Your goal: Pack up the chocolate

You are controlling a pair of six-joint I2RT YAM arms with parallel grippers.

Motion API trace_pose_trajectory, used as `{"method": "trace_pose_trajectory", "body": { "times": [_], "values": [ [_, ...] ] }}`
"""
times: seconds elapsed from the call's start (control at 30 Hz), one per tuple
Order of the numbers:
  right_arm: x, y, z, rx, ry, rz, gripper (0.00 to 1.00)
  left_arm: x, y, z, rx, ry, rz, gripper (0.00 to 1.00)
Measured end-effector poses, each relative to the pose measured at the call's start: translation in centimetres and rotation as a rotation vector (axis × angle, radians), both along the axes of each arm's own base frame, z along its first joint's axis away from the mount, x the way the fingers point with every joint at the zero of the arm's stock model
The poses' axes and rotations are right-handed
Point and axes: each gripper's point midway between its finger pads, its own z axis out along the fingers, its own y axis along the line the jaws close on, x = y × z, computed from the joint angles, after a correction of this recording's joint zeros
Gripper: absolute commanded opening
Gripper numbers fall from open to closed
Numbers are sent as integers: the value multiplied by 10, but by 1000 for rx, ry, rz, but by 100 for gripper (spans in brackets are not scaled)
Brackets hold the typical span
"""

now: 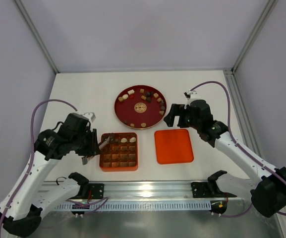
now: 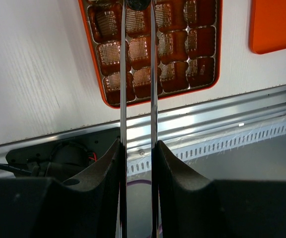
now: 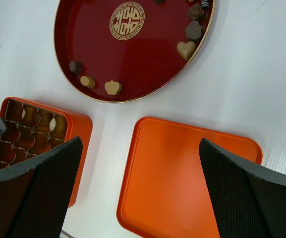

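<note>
- Left end effector (image 1: 96,151): clenched on a dark chocolate piece (image 2: 138,4), with its tips just above the orange box (image 1: 119,169).
- Right end effector (image 3: 140,143): released, fingers wide apart, with the orange lid (image 3: 182,178) directly beneath.
- Loose chocolates (image 3: 186,48) lie on the red tray (image 3: 98,54) just ahead of it.

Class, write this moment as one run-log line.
left tool: shut on dark chocolate over gridded orange box | right tool: open near orange lid | red tray: holds loose chocolates
</note>
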Motion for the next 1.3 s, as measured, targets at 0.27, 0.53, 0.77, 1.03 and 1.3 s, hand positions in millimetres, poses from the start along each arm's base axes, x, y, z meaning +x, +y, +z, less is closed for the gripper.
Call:
{"method": "trace_pose_trajectory", "body": {
  "times": [0.27, 0.53, 0.77, 1.03, 1.3],
  "values": [
    [-1, 0, -2, 1, 5, -2, 100, -5, -1, -5, -11, 12, -9, 29],
    [-1, 0, -3, 1, 10, -4, 100, -9, -2, -11, -8, 41, -20, 29],
    [-2, -1, -5, 0, 12, -4, 100, -8, -5, -15, 0, 67, -28, 28],
    [-1, 0, -4, 2, 8, -4, 100, -9, -5, -20, 13, 91, -31, 29],
    [0, 0, -4, 5, 3, -3, 100, -8, -6, -23, 23, 107, -32, 32]
  ]
}}
